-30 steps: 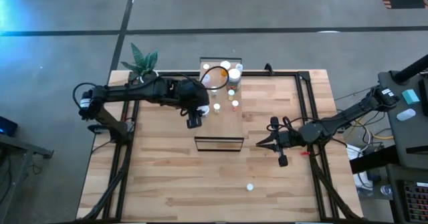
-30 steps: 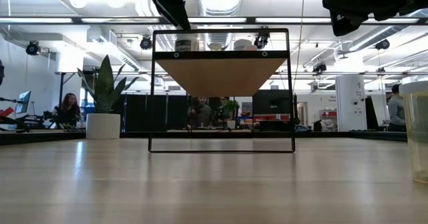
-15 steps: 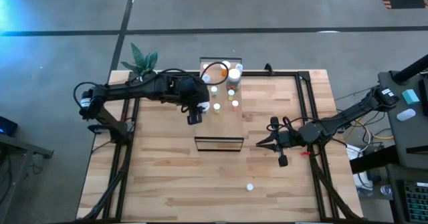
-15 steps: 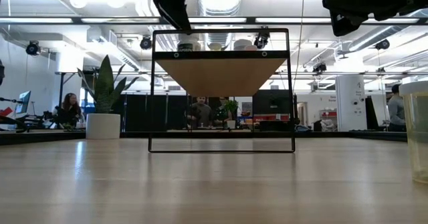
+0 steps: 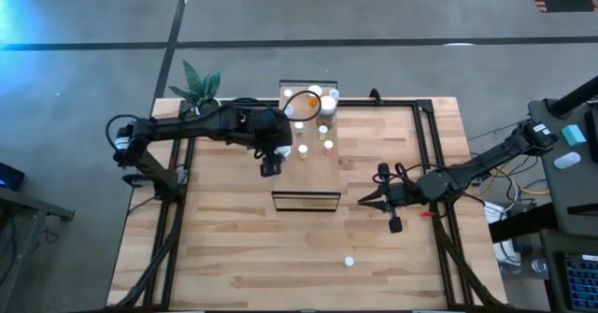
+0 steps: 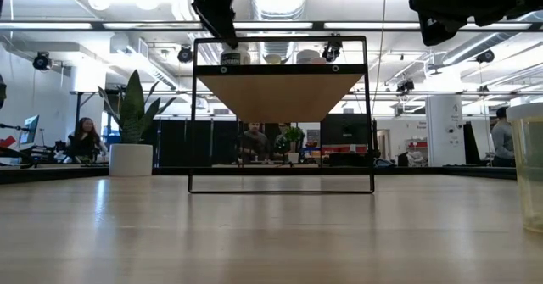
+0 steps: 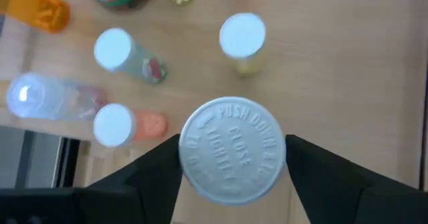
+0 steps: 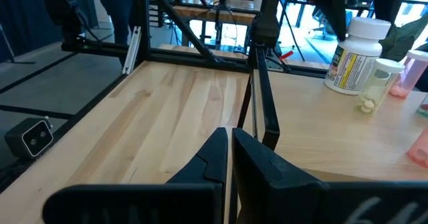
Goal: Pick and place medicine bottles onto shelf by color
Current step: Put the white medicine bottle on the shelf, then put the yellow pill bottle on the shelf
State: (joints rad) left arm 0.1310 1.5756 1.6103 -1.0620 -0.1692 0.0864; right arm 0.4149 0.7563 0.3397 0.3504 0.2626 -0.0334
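White bottle cap embossed "PUSH DOWN", "CLOSE TIGHTLY", other bottle labels too blurred to read

The left arm is stretched from the frame's left toward upper centre, its gripper spread wide. The right arm is extended from the right edge, its gripper closed.

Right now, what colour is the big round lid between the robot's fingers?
White, with raised lettering on top. The lid shows best in the left wrist view.
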